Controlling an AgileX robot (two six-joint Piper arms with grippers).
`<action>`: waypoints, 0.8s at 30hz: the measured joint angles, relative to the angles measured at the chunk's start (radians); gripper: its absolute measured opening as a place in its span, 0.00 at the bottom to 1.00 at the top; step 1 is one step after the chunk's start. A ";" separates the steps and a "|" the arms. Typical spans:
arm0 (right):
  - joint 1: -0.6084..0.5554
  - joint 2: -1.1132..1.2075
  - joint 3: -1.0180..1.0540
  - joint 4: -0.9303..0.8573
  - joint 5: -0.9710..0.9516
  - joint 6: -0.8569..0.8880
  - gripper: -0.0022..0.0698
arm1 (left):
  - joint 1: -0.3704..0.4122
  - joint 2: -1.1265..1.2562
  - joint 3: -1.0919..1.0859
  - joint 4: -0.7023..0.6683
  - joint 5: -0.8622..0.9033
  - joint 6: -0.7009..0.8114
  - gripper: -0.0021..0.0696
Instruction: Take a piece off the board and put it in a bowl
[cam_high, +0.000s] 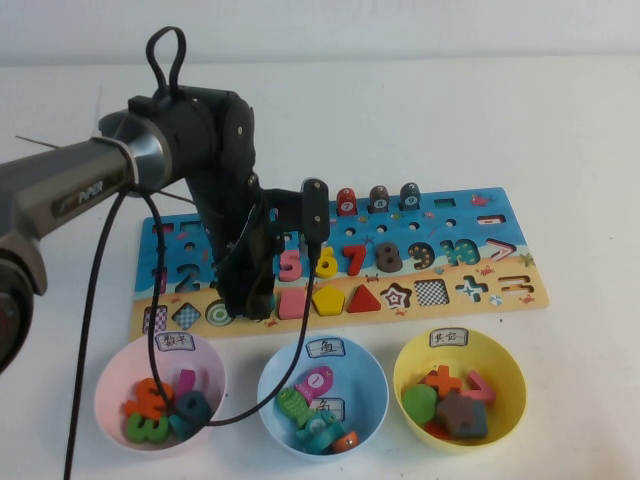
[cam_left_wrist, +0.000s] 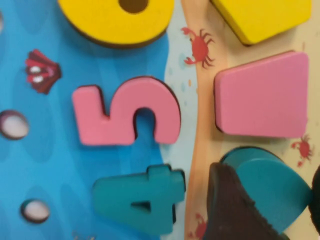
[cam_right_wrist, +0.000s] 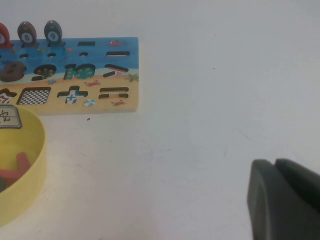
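Note:
The piece, a teal-green heart (cam_left_wrist: 272, 187), sits in the sandy band of the board (cam_left_wrist: 60, 165) between the two dark fingers (cam_left_wrist: 232, 210) of my left gripper (cam_left_wrist: 270, 196), which is shut on it. From above, that gripper (cam_high: 250, 300) points down at the board's (cam_high: 500, 215) lower left row and hides the heart. The yellow bowl (cam_high: 505, 365) stands in front of the board's right end, with several pieces in it. My right gripper (cam_right_wrist: 275, 165) is shut and empty over bare table, right of the yellow bowl (cam_right_wrist: 35, 165) and the board (cam_right_wrist: 127, 65).
A pink bowl (cam_high: 115, 375) and a light blue bowl (cam_high: 370, 385) stand left of the yellow one, each holding pieces. Beside the heart lie a teal 4 (cam_left_wrist: 140, 197), a pink 5 (cam_left_wrist: 125, 112) and a pink four-sided piece (cam_left_wrist: 262, 95). A black cable (cam_high: 95, 300) hangs from the left arm.

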 joint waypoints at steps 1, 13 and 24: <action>0.000 0.000 0.000 0.000 0.000 0.000 0.01 | 0.000 -0.007 0.000 0.000 0.000 0.000 0.42; 0.000 0.000 0.000 0.000 0.000 0.000 0.01 | -0.004 -0.094 0.005 0.000 0.043 -0.088 0.42; 0.000 0.000 0.000 0.000 0.000 0.000 0.01 | -0.208 -0.171 0.005 -0.015 0.062 -0.350 0.42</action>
